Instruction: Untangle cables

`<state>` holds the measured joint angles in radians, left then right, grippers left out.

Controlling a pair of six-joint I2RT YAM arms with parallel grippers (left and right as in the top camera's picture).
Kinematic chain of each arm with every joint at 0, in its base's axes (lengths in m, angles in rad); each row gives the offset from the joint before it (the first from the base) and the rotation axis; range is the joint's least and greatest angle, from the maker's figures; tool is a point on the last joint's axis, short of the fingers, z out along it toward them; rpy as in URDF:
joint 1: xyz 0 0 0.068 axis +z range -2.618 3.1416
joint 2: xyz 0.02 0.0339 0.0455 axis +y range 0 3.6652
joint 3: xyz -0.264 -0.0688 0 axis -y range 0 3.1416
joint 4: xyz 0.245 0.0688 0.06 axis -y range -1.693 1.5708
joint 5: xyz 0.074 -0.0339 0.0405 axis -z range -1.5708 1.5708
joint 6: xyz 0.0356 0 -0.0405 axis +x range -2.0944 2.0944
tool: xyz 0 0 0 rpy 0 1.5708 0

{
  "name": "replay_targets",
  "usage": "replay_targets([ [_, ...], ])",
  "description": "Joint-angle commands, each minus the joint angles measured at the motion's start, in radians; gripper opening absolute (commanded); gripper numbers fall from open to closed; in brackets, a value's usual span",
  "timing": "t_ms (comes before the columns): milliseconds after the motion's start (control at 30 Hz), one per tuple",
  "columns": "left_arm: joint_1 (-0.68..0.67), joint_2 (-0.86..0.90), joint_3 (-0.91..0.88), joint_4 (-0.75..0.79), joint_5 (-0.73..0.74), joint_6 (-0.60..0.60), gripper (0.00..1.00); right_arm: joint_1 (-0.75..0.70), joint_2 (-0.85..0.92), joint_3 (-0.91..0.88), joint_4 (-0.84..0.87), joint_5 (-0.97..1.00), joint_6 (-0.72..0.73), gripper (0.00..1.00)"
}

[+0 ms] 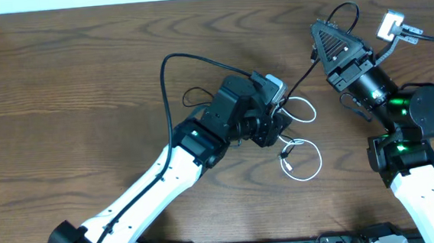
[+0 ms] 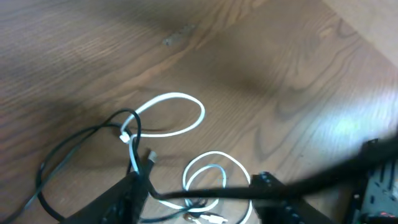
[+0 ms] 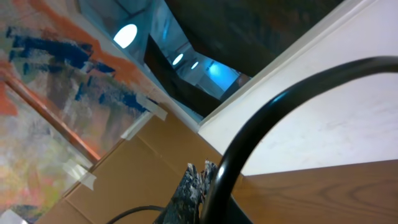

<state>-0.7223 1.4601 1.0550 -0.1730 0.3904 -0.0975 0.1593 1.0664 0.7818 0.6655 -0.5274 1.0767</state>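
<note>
The left gripper hangs with fingers spread high above the black cable and white cable, which cross in loops at mid-table. Closing here could pinch only the raised black cord and pull the tangle tighter. The right gripper is well apart, its fingers clenched, so nothing would likely pin the loops against sliding
</note>
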Motion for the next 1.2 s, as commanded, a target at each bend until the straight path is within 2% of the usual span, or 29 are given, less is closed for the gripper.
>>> replay_targets([
  [0, -0.003, 0.012, 0.009, 0.018, -0.026, 0.010, 0.46, 0.000, -0.008, 0.005, 0.008, -0.018, 0.027, 0.01],
  [33, -0.003, 0.012, 0.009, 0.026, -0.026, 0.010, 0.41, -0.001, -0.008, 0.005, 0.008, -0.018, 0.027, 0.01],
  [67, -0.003, 0.012, 0.010, 0.034, -0.026, 0.010, 0.31, 0.000, -0.008, 0.005, 0.008, -0.018, 0.027, 0.01],
  [100, -0.003, 0.012, 0.010, 0.038, -0.026, 0.010, 0.27, 0.000, -0.008, 0.005, 0.008, -0.019, 0.027, 0.01],
  [167, -0.003, 0.012, 0.010, 0.049, -0.026, 0.010, 0.13, -0.001, -0.008, 0.005, 0.008, -0.019, 0.027, 0.01],
  [233, -0.003, 0.012, 0.010, 0.053, -0.026, 0.010, 0.08, -0.001, -0.008, 0.005, 0.007, -0.022, 0.027, 0.01],
  [367, -0.002, 0.008, 0.010, 0.053, -0.026, 0.010, 0.08, -0.002, -0.008, 0.005, -0.015, -0.025, 0.021, 0.01],
  [467, 0.005, -0.014, 0.010, 0.052, -0.026, 0.003, 0.07, -0.011, -0.008, 0.005, -0.085, -0.013, -0.043, 0.01],
  [600, 0.040, -0.084, 0.010, 0.051, -0.025, -0.067, 0.08, -0.033, -0.008, 0.005, -0.307, 0.093, -0.111, 0.02],
  [700, 0.077, -0.156, 0.010, 0.052, -0.019, -0.117, 0.07, -0.048, -0.002, 0.005, -0.483, 0.208, -0.168, 0.15],
  [800, 0.115, -0.225, 0.010, 0.060, 0.001, -0.150, 0.08, -0.051, 0.022, 0.005, -0.574, 0.247, -0.270, 0.21],
  [967, 0.180, -0.330, 0.010, 0.136, 0.062, -0.224, 0.08, -0.048, 0.085, 0.005, -0.622, 0.172, -0.373, 0.28],
  [1167, 0.216, -0.393, 0.010, 0.251, 0.152, -0.292, 0.08, -0.047, 0.180, 0.005, -0.624, -0.041, -0.455, 0.35],
])
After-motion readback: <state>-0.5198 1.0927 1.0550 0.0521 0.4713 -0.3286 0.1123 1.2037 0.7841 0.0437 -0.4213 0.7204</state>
